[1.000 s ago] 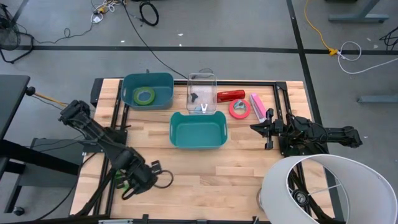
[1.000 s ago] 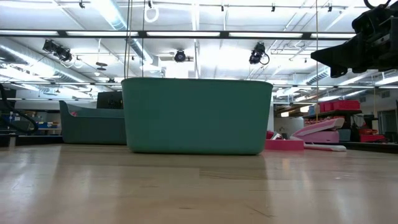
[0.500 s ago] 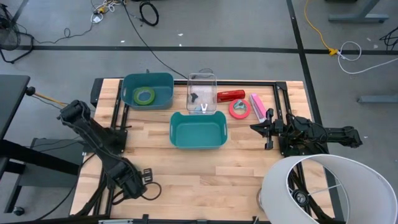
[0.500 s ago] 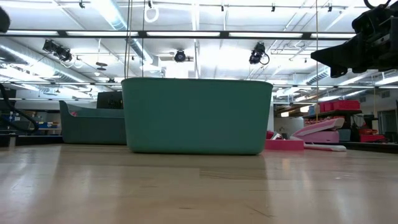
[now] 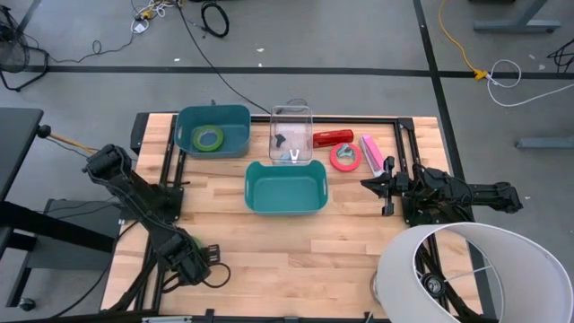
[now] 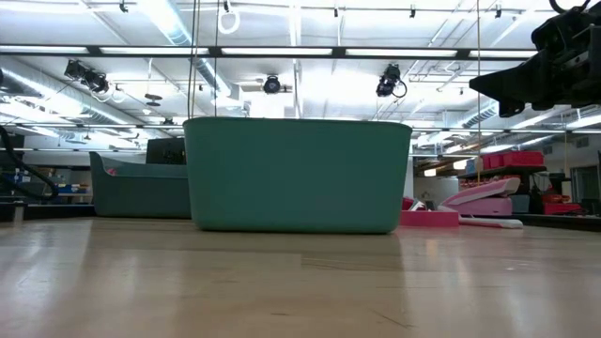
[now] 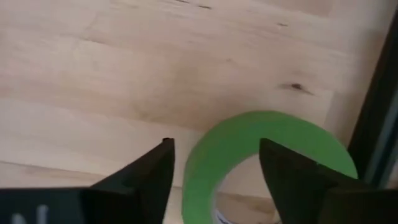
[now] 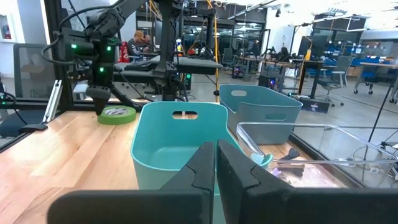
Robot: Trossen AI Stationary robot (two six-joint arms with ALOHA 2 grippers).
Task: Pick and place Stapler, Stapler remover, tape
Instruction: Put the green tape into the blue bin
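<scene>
One green tape roll (image 7: 249, 134) lies flat near the table's near-left corner, also seen in the right wrist view (image 8: 118, 114). My left gripper (image 7: 214, 171) is open above it, pointing down, one finger outside the ring and one over its hole. A second green roll (image 5: 208, 137) lies in the grey-teal bin. The pinkish-red roll (image 5: 345, 157) lies flat on the table beside a red stapler (image 5: 334, 137) and a pink stapler (image 5: 370, 152). Small staple removers (image 5: 287, 146) sit in the clear box. My right gripper (image 8: 216, 158) is shut and waits at the table's right side. My left gripper straddles the green roll's wall (image 7: 196, 168) from above, one finger on each side of it. Whether either finger touches the roll, I cannot tell. The roll lies flat on the table.
A teal bin (image 5: 285, 208) stands mid-table, with a grey-teal bin (image 5: 235, 117) and a clear box (image 5: 273, 121) behind it. A black frame rail (image 7: 379, 124) runs close beside the green roll. A white lampshade (image 5: 466, 269) covers the near-right corner.
My left gripper has moved toward the table's left edge and now stands over the green roll near the near-left corner. The roll has stayed where it was. The right arm has kept still.
</scene>
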